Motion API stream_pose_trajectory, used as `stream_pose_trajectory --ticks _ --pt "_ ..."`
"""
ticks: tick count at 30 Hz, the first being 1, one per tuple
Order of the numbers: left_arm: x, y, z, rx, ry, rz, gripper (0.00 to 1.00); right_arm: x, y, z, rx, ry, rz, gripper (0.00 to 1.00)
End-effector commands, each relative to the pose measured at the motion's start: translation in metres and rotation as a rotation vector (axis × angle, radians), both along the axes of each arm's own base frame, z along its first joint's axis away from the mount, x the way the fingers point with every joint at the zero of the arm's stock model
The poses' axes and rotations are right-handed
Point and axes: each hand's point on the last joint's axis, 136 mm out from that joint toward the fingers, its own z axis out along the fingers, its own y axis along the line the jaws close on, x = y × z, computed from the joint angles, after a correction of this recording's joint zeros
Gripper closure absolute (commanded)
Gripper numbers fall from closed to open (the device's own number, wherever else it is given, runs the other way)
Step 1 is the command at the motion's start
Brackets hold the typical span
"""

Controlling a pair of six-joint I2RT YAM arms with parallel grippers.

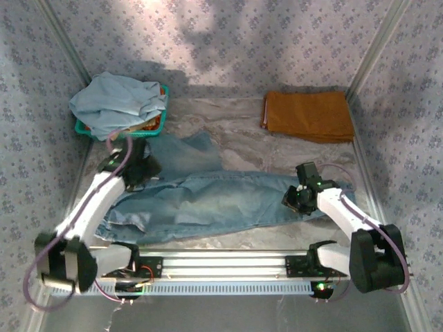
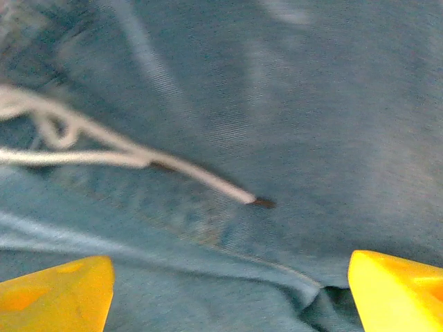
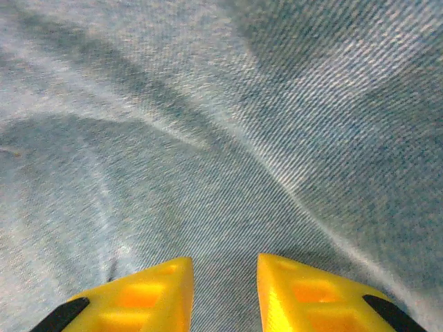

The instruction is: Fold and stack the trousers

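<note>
The trousers [image 1: 214,200], faded mid-blue denim, lie spread lengthwise across the middle of the table, with one part folded up toward the back left. My left gripper [image 1: 135,169] hovers over their left end, jaws wide open; its yellow fingertips [image 2: 59,290] stand far apart above creased denim [image 2: 277,104] and a white cord [image 2: 104,149]. My right gripper [image 1: 299,197] is over the trousers' right end. Its yellow fingertips [image 3: 152,294] stand a small gap apart, and flat denim [image 3: 228,173] shows beneath them with nothing pinched.
A green basket [image 1: 158,124] at the back left holds a heap of pale grey-blue cloth [image 1: 118,104]. A folded rust-orange cloth [image 1: 308,115] lies at the back right. Patterned walls close in the sides and back. A metal rail [image 1: 221,266] runs along the near edge.
</note>
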Motion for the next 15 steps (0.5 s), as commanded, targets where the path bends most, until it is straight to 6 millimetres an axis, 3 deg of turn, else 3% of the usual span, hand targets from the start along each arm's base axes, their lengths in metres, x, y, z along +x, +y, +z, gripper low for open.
stream_pose_trajectory --ticks 1,4,8,13,15 --pt "0.059 -0.055 0.028 0.171 -0.08 -0.158 0.11 0.03 0.001 0.04 -0.024 -0.095 0.008 0.63" --pt "0.094 -0.106 0.017 0.273 -0.025 -0.261 0.09 0.057 0.005 0.052 -0.011 -0.134 0.009 0.62" --pt "0.128 -0.165 -0.023 0.288 0.056 -0.344 0.08 0.081 0.01 0.054 0.007 -0.176 0.058 0.53" --pt "0.149 -0.203 -0.067 0.281 0.141 -0.369 0.07 0.095 0.013 0.051 0.038 -0.192 0.085 0.41" --pt "0.151 -0.208 -0.084 0.3 0.184 -0.379 0.14 0.097 0.014 0.051 0.054 -0.195 0.09 0.4"
